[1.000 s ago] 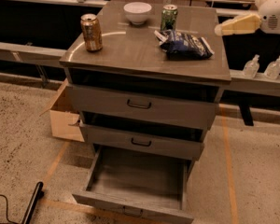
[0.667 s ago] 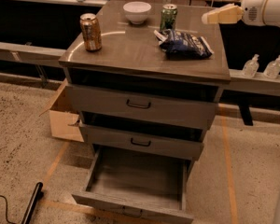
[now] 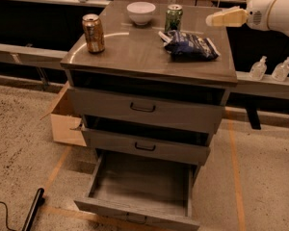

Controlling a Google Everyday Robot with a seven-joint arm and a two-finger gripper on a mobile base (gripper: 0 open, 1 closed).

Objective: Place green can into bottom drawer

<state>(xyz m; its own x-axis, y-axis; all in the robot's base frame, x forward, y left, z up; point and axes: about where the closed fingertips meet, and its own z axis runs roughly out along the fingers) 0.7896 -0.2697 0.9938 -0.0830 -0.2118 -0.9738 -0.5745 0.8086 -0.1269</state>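
The green can [image 3: 173, 18] stands upright near the back of the cabinet top [image 3: 135, 52], right of a white bowl. The bottom drawer [image 3: 140, 186] is pulled out and its floor is bare. My gripper [image 3: 225, 18] comes in from the right on a white arm, above the cabinet's right back part. Its pale fingers point left towards the can, about a hand's width to the can's right. It holds nothing.
A gold-brown can [image 3: 93, 33] stands at the left of the top. A white bowl [image 3: 140, 12] sits at the back. A dark blue snack bag [image 3: 189, 45] lies in front of the green can. A cardboard box [image 3: 66, 117] stands left of the cabinet. Two small bottles [image 3: 270, 69] stand on the right ledge.
My gripper has moved left, from beyond the cabinet's right edge to over its right back part, nearer the green can. Nothing else moved.
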